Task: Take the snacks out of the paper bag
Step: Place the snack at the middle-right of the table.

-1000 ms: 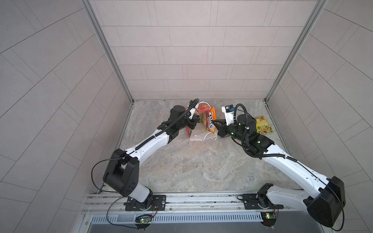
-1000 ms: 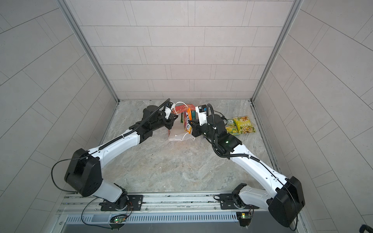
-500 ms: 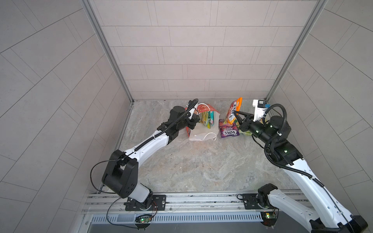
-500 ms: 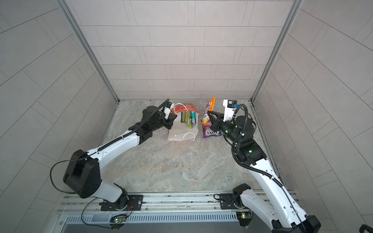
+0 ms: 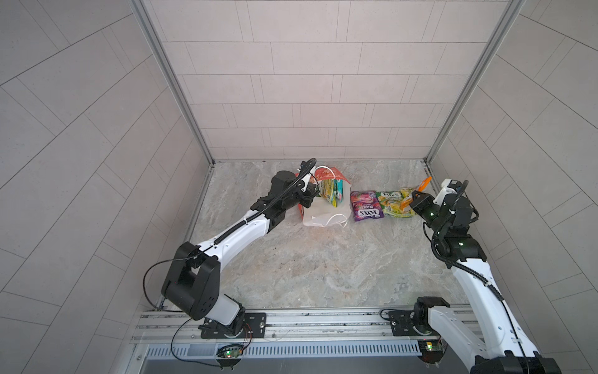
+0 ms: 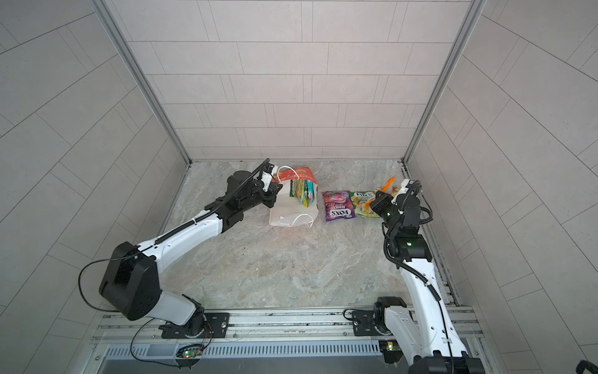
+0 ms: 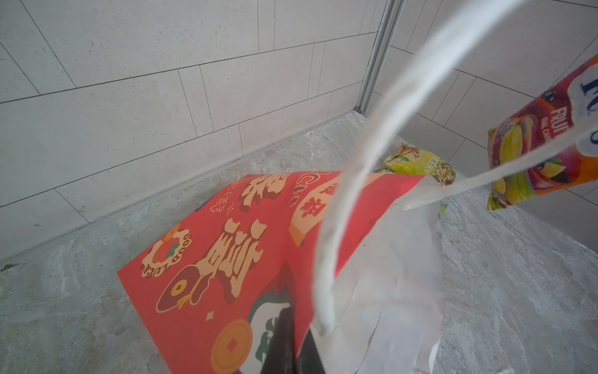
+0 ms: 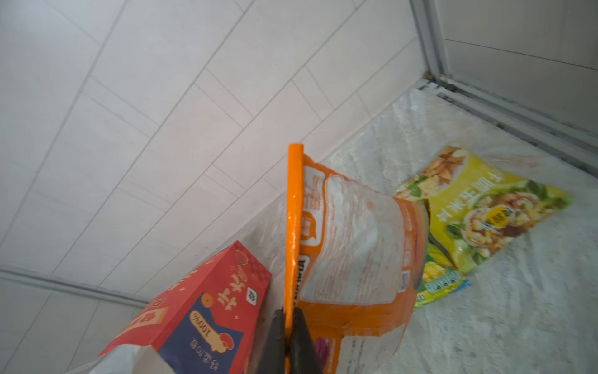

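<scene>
The red paper bag stands at the back of the table with its white-lined mouth open. My left gripper is shut on the bag's rim beside a white cord handle. Yellow and teal snacks stick up inside the bag. A purple FOXS packet and a green-yellow packet lie to the bag's right. My right gripper is shut on the edge of an orange packet, held in the air above the green-yellow one.
A yellow packet lies near the back right corner, close to the metal frame rail. Tiled walls close in the marble table on three sides. The second cord handle lies on the table in front of the bag.
My right arm has swung from the bag to the far right, carrying the orange packet out with it. The left gripper has kept its hold on the bag's rim.
</scene>
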`<action>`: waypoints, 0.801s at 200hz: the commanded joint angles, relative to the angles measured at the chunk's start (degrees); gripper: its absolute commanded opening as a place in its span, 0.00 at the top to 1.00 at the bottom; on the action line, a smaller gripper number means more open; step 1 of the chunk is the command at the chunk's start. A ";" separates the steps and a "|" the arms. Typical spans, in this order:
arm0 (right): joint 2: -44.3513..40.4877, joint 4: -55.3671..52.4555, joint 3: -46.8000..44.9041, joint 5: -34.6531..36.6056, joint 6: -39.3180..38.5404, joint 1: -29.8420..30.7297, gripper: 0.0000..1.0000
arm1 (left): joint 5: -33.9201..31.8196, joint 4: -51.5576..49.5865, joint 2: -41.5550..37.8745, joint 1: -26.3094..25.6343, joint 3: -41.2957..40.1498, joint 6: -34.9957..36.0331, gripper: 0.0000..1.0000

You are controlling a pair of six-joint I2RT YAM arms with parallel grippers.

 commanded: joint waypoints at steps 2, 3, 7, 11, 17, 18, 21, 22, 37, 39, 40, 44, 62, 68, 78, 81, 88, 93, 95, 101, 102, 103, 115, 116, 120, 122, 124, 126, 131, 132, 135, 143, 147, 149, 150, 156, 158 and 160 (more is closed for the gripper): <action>-1.60 0.42 -0.54 6.69 1.61 -0.86 1.00 | -0.72 -0.17 -1.29 0.81 -1.10 -0.63 1.00; -1.56 0.49 -0.65 6.87 1.64 -0.97 1.00 | -0.72 -0.08 -1.27 0.82 -1.15 -0.67 1.00; -1.52 0.52 -1.11 7.57 1.83 -1.20 1.00 | -0.74 0.06 -1.25 0.91 -1.26 -0.71 1.00; -1.37 0.47 -1.56 8.29 2.01 -1.46 1.00 | -0.66 0.13 -1.37 0.99 -1.36 -0.63 1.00; -1.05 0.47 -2.19 9.10 2.16 -1.95 1.00 | -0.70 0.26 -1.34 1.07 -1.53 -0.75 1.00; -0.97 0.52 -2.23 9.22 2.19 -1.99 1.00 | -0.70 0.36 -1.34 1.08 -1.54 -0.73 1.00; -0.77 0.56 -2.41 9.51 2.21 -2.30 1.00 | -0.77 0.43 -1.34 1.09 -1.69 -0.74 1.00; -0.70 0.52 -2.47 9.60 2.16 -2.39 1.00 | -0.78 0.48 -1.34 1.13 -1.75 -0.77 1.00; 0.50 0.84 -2.62 10.74 1.04 -3.08 1.00 | -0.46 1.56 -1.10 1.31 -2.14 -1.06 1.00; 0.55 0.90 -2.62 11.03 0.86 -3.09 1.00 | -0.29 1.69 -1.08 1.32 -2.09 -1.06 1.00; 0.66 0.86 -2.62 11.15 0.83 -3.13 1.00 | -0.28 1.69 -1.03 1.29 -2.13 -1.11 1.00; 1.09 0.90 -2.66 11.30 0.85 -3.41 1.00 | -0.08 1.76 -0.93 1.41 -2.11 -1.23 1.00; 3.32 2.14 -2.47 9.70 1.94 -5.20 1.00 | 0.30 2.15 -0.78 1.55 -2.33 -1.43 1.00; 4.44 2.25 -2.15 9.65 1.97 -5.29 1.00 | 0.48 2.63 -0.66 1.66 -2.54 -1.47 1.00; 5.90 2.28 -1.43 8.24 2.88 -6.08 1.00 | 0.78 3.39 -0.50 1.79 -2.93 -1.56 1.00; 6.22 2.28 -1.25 7.70 3.15 -6.37 1.00 | 0.87 3.66 -0.47 1.79 -3.07 -1.64 1.00; 6.61 2.17 -1.02 7.48 3.27 -6.68 1.00 | 0.93 4.15 -0.36 1.82 -3.32 -1.72 1.00; 6.79 1.81 -1.08 8.36 3.27 -6.70 1.00 | 1.06 4.57 -0.23 1.88 -3.42 -1.85 1.00; 6.80 1.73 -1.22 8.72 3.51 -6.70 1.00 | 1.21 4.69 -0.25 1.88 -3.47 -1.92 1.00; 6.89 1.71 -1.86 8.93 4.68 -7.23 1.00 | 1.60 5.01 -0.03 1.88 -3.64 -1.84 1.00; 6.89 1.71 -1.86 8.93 4.68 -7.23 1.00 | 1.68 5.06 -0.02 1.88 -3.64 -1.80 1.00; 6.95 1.75 -1.98 8.74 4.85 -7.36 1.00 | 1.72 5.08 0.07 1.88 -3.60 -1.79 1.00; 7.93 1.92 -2.65 6.24 5.88 -8.84 1.00 | 2.04 5.11 0.50 1.97 -3.35 -1.86 1.00; 8.00 1.90 -2.68 6.12 5.85 -8.96 1.00 | 2.07 5.11 0.50 1.97 -3.33 -1.86 1.00; 8.25 1.76 -2.95 5.62 5.82 -9.27 1.00 | 2.07 5.11 0.67 1.97 -3.29 -1.86 1.00; 8.38 1.61 -3.03 5.36 5.77 -9.47 1.00 | 2.10 5.11 0.70 1.94 -3.31 -1.86 1.00; 8.48 1.46 -3.12 5.14 5.74 -9.67 1.00 | 2.19 5.11 0.73 1.96 -3.20 -1.88 1.00; 8.57 1.34 -3.25 4.93 5.64 -9.90 1.00 | 2.19 5.11 0.83 1.97 -3.15 -1.88 1.00; 8.53 0.78 -3.67 4.50 5.59 -10.37 1.00 | 2.33 5.11 0.93 1.97 -3.14 -1.90 1.00; 8.52 0.58 -3.76 4.46 5.57 -10.51 1.00 | 2.31 5.11 0.94 1.92 -3.09 -1.88 1.00; 8.51 0.41 -4.15 4.10 5.63 -10.82 1.00 | 2.29 5.12 0.87 2.01 -3.08 -1.87 1.00; 8.50 0.30 -5.39 2.42 5.79 -12.49 1.00 | 2.26 5.24 0.72 2.05 -3.17 -1.93 1.00; 8.34 0.30 -6.08 1.55 5.93 -13.24 1.00 | 2.35 5.35 0.56 2.02 -3.23 -1.89 1.00; 8.25 0.30 -6.45 1.11 5.98 -13.65 1.00 | 2.37 5.34 0.52 2.04 -3.33 -1.93 1.00; 8.25 0.30 -6.60 0.87 5.98 -13.86 1.00 | 2.37 5.36 0.47 2.05 -3.36 -1.98 1.00; 7.90 0.30 -6.96 -0.07 5.83 -14.89 1.00 | 2.61 5.63 0.31 2.03 -3.55 -1.88 1.00; 7.83 0.30 -6.98 -0.22 5.71 -15.12 1.00 | 2.63 5.74 0.31 2.05 -3.61 -1.93 1.00; 7.75 0.30 -8.23 -0.32 5.52 -15.37 1.00 | 2.70 5.80 0.26 2.01 -3.65 -1.94 1.00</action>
